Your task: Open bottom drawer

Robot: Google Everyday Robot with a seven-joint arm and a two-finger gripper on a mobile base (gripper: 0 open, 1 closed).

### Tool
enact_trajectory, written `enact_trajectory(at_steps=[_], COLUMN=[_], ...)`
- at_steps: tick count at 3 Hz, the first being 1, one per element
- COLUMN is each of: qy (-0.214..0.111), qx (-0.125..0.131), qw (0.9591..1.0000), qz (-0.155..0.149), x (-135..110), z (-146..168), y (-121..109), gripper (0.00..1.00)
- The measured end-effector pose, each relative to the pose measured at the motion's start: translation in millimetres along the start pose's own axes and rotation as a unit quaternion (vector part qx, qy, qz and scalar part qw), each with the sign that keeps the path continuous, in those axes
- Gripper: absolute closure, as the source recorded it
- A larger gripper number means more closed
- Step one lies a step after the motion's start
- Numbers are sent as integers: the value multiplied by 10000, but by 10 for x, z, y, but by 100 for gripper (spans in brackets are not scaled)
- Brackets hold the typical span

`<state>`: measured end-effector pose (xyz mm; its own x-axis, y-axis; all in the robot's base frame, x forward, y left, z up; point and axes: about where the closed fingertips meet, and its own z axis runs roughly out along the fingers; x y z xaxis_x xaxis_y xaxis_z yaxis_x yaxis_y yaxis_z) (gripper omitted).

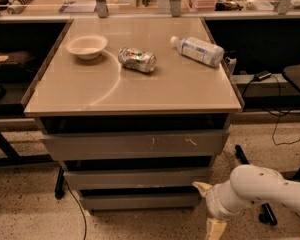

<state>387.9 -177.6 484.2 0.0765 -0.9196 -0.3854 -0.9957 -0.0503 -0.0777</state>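
Seemingly spread, the cream-fingered gripper (205, 210) sits beside the flat, matte grey bottom drawer (140, 201).

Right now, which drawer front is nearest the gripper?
The bottom drawer, the lowest and narrowest of the three fronts; the open gripper hangs just off its right end.

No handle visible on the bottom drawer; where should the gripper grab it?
Likely the top edge of the bottom drawer front, hooked from the front through the dark gap above it: the face is flat, offering nothing else. The gripper, open, is low by its camera-right end.
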Motion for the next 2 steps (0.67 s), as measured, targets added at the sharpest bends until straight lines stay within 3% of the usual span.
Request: enact_trajectory(at_steps=[2], qy=[-57], qx=[-151], qw=[9999], qz=[63], x=[2], z=[176], y=[94], gripper=[0])
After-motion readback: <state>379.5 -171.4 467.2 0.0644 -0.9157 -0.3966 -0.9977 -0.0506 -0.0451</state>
